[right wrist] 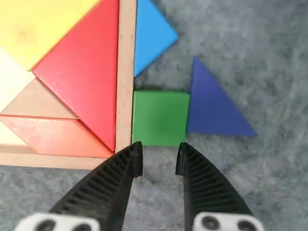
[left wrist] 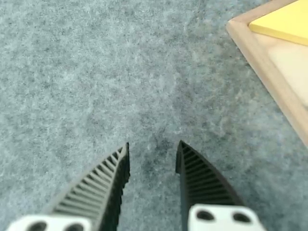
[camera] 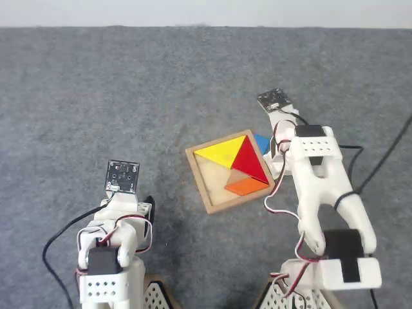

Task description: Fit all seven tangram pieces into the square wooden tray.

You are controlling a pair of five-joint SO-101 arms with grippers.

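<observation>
The square wooden tray (camera: 198, 181) lies mid-table, holding a yellow triangle (camera: 222, 153), a red triangle (camera: 252, 162) and an orange piece (camera: 246, 187); its near-left part is bare wood. In the right wrist view a green square (right wrist: 160, 118), a dark blue triangle (right wrist: 211, 108) and a light blue triangle (right wrist: 151, 33) lie on the carpet just outside the tray rim (right wrist: 126, 72). My right gripper (right wrist: 159, 151) is open, its tips just short of the green square. My left gripper (left wrist: 153, 149) is open over bare carpet, away from the tray corner (left wrist: 250, 43).
Grey carpet covers the table. The right arm's body (camera: 315, 174) hangs over the pieces beside the tray, and the light blue triangle (camera: 261, 141) peeks out by it. The left arm (camera: 116, 225) sits at the near left.
</observation>
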